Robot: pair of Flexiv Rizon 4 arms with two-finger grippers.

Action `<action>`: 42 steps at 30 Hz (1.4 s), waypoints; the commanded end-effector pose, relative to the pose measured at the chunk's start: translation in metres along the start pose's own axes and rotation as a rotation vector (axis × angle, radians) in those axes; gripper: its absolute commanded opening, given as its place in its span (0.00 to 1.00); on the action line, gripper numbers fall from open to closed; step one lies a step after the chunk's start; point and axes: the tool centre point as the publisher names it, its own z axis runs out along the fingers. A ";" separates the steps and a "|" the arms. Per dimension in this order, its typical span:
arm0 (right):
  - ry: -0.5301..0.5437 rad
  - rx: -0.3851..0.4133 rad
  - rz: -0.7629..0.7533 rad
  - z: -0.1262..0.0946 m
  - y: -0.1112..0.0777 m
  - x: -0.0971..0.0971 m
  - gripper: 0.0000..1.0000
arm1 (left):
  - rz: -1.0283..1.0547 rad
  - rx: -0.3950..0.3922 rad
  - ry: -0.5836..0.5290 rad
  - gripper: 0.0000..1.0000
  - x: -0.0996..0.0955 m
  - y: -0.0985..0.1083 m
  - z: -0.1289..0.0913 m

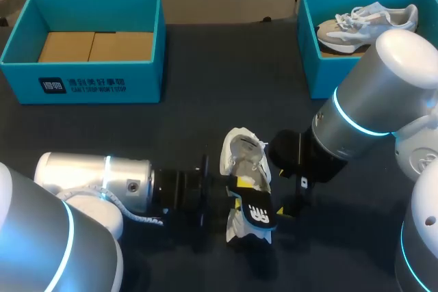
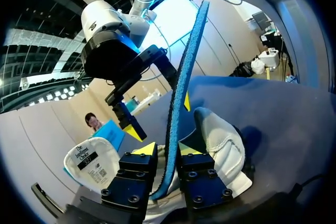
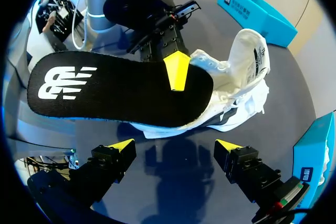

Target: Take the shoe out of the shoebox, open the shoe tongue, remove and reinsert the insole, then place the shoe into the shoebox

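Head view: the shoe (image 1: 244, 158) lies on the table, well apart from the empty shoebox (image 1: 82, 83), with its tongue folded open. The insole (image 1: 256, 210) is held just above the shoe by the left gripper (image 1: 235, 195). By my assessment, extraction is complete; reinsertion and boxing remain. The left wrist view shows that gripper's fingers clamped on the insole's two faces. The right wrist view shows the right gripper (image 3: 173, 148) beside the shoe, its fingers wide apart and empty.
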 end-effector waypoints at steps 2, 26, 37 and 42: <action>-0.003 0.000 0.000 0.001 0.000 0.001 1.00 | 0.002 -0.014 0.004 0.25 -0.001 -0.006 0.001; -0.003 0.000 0.000 0.001 0.000 0.001 1.00 | 0.033 -0.101 0.040 0.13 -0.002 -0.022 0.017; -0.003 0.000 0.000 0.001 0.000 0.001 1.00 | 0.026 -0.028 0.037 0.00 0.004 -0.006 0.012; -0.003 0.000 0.000 0.001 0.000 0.001 1.00 | 0.056 -0.013 0.015 0.00 0.002 -0.001 0.012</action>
